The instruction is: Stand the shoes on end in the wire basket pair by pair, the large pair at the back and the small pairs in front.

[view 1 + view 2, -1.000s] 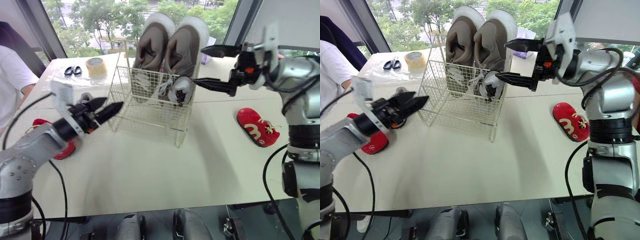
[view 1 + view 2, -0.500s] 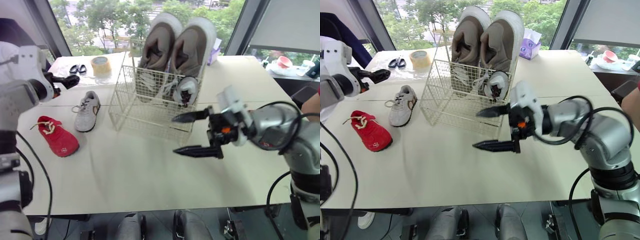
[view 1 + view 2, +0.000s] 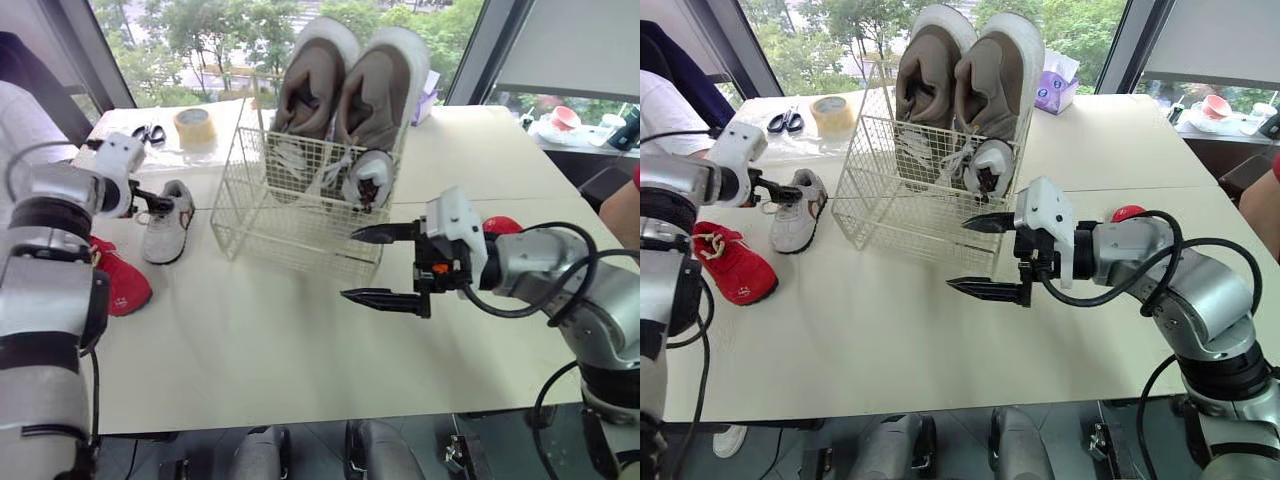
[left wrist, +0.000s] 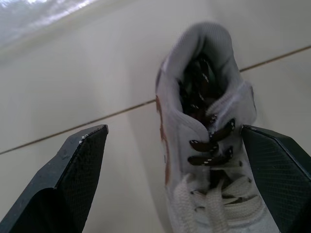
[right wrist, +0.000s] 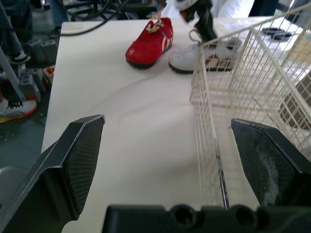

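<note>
The desk (image 3: 250,350) is bare from the wire basket (image 3: 300,210) to its 6 o'clock edge, which leaves open room across the front. The basket stands at centre toward 12 o'clock. The large pair (image 3: 350,85) stands on end along the basket's back wall, long axes vertical, rising well above the rim. One small grey shoe (image 3: 370,178) stands just in front of the pair. At the basket's 9 o'clock a white shoe (image 3: 163,215) lies flat, heel toward 12 o'clock and toe toward 6. The left hand (image 3: 150,197) has its fingers apart on either side of that heel; contact cannot be told. A red shoe (image 3: 730,270) lies at 8 o'clock, long axis running 10 to 4. The right hand (image 3: 350,265) hovers at the basket's 4 o'clock corner, fingers wide apart and empty. A second red shoe (image 3: 503,224) lies behind that arm.
</note>
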### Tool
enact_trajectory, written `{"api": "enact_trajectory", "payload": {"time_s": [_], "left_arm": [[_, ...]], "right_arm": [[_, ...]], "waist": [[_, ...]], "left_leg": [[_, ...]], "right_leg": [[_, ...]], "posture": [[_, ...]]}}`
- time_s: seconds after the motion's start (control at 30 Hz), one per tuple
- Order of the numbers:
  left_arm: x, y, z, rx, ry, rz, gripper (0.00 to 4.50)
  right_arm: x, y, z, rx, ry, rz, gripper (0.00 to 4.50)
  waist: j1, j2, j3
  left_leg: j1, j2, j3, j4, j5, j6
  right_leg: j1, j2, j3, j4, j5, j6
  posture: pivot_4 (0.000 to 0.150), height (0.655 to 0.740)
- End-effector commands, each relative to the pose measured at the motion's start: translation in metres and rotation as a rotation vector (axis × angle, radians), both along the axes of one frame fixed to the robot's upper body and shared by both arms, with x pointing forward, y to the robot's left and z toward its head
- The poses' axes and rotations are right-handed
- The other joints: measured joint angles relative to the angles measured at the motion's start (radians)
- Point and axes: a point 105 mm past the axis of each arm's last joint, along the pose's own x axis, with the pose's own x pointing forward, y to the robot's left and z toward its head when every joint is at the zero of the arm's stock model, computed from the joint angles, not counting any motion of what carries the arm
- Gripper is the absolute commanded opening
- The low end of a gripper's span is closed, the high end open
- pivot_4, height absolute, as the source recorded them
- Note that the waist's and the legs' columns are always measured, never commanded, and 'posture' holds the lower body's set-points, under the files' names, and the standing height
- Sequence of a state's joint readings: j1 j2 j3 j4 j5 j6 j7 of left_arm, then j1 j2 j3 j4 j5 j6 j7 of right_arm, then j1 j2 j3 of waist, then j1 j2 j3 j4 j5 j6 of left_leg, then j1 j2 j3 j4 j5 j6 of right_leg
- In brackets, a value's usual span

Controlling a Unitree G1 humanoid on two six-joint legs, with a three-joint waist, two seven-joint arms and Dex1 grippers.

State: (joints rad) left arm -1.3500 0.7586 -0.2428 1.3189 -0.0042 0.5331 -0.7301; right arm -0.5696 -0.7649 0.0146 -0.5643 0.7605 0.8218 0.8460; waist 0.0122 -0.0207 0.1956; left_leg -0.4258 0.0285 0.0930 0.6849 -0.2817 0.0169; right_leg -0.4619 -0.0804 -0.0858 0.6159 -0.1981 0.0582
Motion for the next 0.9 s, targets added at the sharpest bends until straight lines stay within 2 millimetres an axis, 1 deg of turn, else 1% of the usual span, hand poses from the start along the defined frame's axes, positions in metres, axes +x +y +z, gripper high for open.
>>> {"api": "enact_trajectory", "payload": {"time_s": [0.03, 0.07, 0.1, 0.2, 0.3, 0.37, 0.4, 0.5, 0.53, 0.57, 0.6, 0.67, 0.7, 0.77, 0.8, 0.87, 0.9], "left_arm": [[0.000, 0.000, -0.003, -0.006, -0.004, 0.003, 3.95], [0.000, 0.000, -0.005, -0.004, 0.000, 0.004, 3.63], [0.000, 0.001, -0.007, 0.004, 0.002, 0.004, 3.15], [0.001, 0.001, -0.007, -0.016, -0.012, 0.018, 1.54], [0.002, 0.002, -0.002, -0.037, -0.042, 0.032, 0.14], [0.005, 0.003, 0.008, -0.047, -0.098, 0.039, 0.06], [0.008, 0.003, 0.023, -0.072, -0.152, 0.040, 0.06], [0.010, -0.003, 0.086, -0.196, -0.358, 0.009, 0.06], [0.009, -0.009, 0.114, -0.261, -0.456, -0.028, 0.06], [0.006, -0.014, 0.134, -0.314, -0.529, -0.059, 0.06], [0.002, -0.021, 0.155, -0.368, -0.608, -0.098, 0.06], [-0.012, -0.036, 0.190, -0.439, -0.783, -0.158, 0.06], [-0.024, -0.044, 0.210, -0.463, -0.931, -0.162, 0.06], [-0.050, -0.058, 0.226, -0.452, -1.150, -0.123, 0.06], [-0.064, -0.074, 0.228, -0.478, -1.232, -0.156, 0.06], [-0.081, -0.103, 0.223, -0.491, -1.301, -0.233, 0.06], [-0.085, -0.119, 0.218, -0.470, -1.317, -0.268, 0.06]], "right_arm": [[-0.001, 0.000, 0.017, 0.044, -0.079, -0.015, 4.50], [-0.001, -0.001, 0.017, 0.046, -0.082, -0.020, 4.50], [0.000, -0.001, 0.018, 0.047, -0.085, -0.026, 4.50], [0.002, -0.003, 0.018, 0.046, -0.090, -0.041, 4.50], [0.003, -0.004, 0.018, 0.042, -0.089, -0.045, 4.50], [0.003, -0.004, 0.018, 0.040, -0.087, -0.044, 4.50], [0.003, -0.004, 0.018, 0.036, -0.087, -0.044, 4.50], [0.000, -0.007, 0.022, 0.041, -0.073, -0.039, 4.50], [-0.001, -0.009, 0.029, 0.076, -0.058, -0.034, 4.50], [-0.002, -0.010, 0.035, 0.110, -0.043, -0.029, 4.50], [-0.003, -0.012, 0.043, 0.151, -0.028, -0.026, 4.50], [-0.003, -0.017, 0.054, 0.204, -0.014, -0.031, 4.50], [-0.003, -0.019, 0.058, 0.226, -0.005, -0.034, 4.50], [-0.001, -0.021, 0.063, 0.248, 0.011, -0.040, 4.50], [0.001, -0.021, 0.064, 0.254, 0.019, -0.039, 4.50], [0.004, -0.021, 0.065, 0.257, 0.030, -0.040, 4.50], [0.007, -0.020, 0.065, 0.249, 0.037, -0.042, 4.50]], "waist": [[0.000, 0.000, 0.000], [0.001, 0.000, 0.000], [0.000, 0.000, 0.000], [0.000, 0.000, 0.000], [0.000, 0.000, 0.000], [-0.001, 0.000, 0.000], [-0.001, 0.000, 0.000], [0.000, -0.003, 0.001], [0.000, -0.004, 0.001], [0.000, -0.005, 0.002], [0.000, -0.005, 0.002], [0.002, -0.004, 0.002], [0.001, -0.004, 0.001], [0.000, -0.003, 0.000], [0.000, -0.003, 0.000], [0.000, -0.003, 0.000], [0.000, -0.003, 0.000]], "left_leg": [[0.000, 0.000, 0.000, 0.000, 0.000, 0.000], [0.000, 0.001, 0.000, 0.000, 0.000, 0.000], [0.000, 0.001, -0.001, 0.001, 0.000, 0.000], [0.000, 0.001, -0.001, 0.001, 0.000, 0.000], [0.000, 0.001, -0.001, 0.001, 0.000, 0.000], [0.000, 0.001, -0.001, 0.001, 0.000, 0.000], [0.000, 0.001, -0.001, 0.001, 0.000, 0.000], [0.000, 0.001, -0.001, 0.001, 0.000, 0.000], [-0.001, 0.001, -0.002, 0.001, 0.000, 0.000], [-0.001, 0.001, -0.002, 0.002, 0.000, 0.000], [-0.001, 0.001, -0.002, 0.002, 0.000, 0.000], [-0.001, 0.001, -0.004, 0.002, 0.000, 0.000], [-0.001, 0.001, -0.006, 0.002, 0.000, 0.000], [0.001, -0.001, -0.007, 0.002, 0.003, -0.004], [0.001, -0.001, -0.007, 0.002, 0.003, -0.004], [0.002, -0.003, -0.006, 0.003, 0.003, -0.004], [0.002, -0.003, -0.006, 0.005, 0.003, -0.004]], "right_leg": [[0.000, 0.000, 0.000, 0.000, 0.000, 0.000], [0.000, -0.001, 0.000, 0.000, 0.000, 0.000], [0.001, -0.001, 0.000, 0.000, 0.000, 0.000], [0.001, -0.001, 0.000, 0.000, 0.000, 0.000], [0.001, -0.001, 0.000, 0.001, 0.000, 0.000], [0.001, -0.001, 0.000, 0.001, 0.000, 0.000], [0.001, -0.001, 0.000, 0.001, 0.000, 0.000], [0.000, -0.001, 0.000, 0.002, 0.000, 0.001], [0.000, -0.001, 0.000, 0.002, 0.001, 0.001], [0.000, -0.001, -0.001, 0.001, 0.001, 0.001], [0.000, -0.001, -0.001, 0.001, 0.001, 0.001], [0.001, -0.002, -0.001, 0.001, 0.002, 0.002], [0.002, -0.002, -0.001, 0.001, 0.002, 0.003], [0.005, -0.005, 0.000, 0.001, 0.003, 0.004], [0.006, -0.006, 0.000, 0.002, 0.004, 0.006], [0.007, -0.007, 0.001, 0.002, 0.005, 0.008], [0.007, -0.007, 0.001, 0.002, 0.005, 0.008]], "posture": [[0.150, 0.7400], [0.150, 0.7400], [0.150, 0.7400], [0.150, 0.7400], [0.150, 0.7400], [0.150, 0.7400], [0.150, 0.7400], [0.150, 0.7400], [0.150, 0.7400], [0.150, 0.7400], [0.150, 0.7400], [0.150, 0.7400], [0.150, 0.7400], [0.150, 0.7400], [0.150, 0.7400], [0.150, 0.7400], [0.150, 0.7400]]}}
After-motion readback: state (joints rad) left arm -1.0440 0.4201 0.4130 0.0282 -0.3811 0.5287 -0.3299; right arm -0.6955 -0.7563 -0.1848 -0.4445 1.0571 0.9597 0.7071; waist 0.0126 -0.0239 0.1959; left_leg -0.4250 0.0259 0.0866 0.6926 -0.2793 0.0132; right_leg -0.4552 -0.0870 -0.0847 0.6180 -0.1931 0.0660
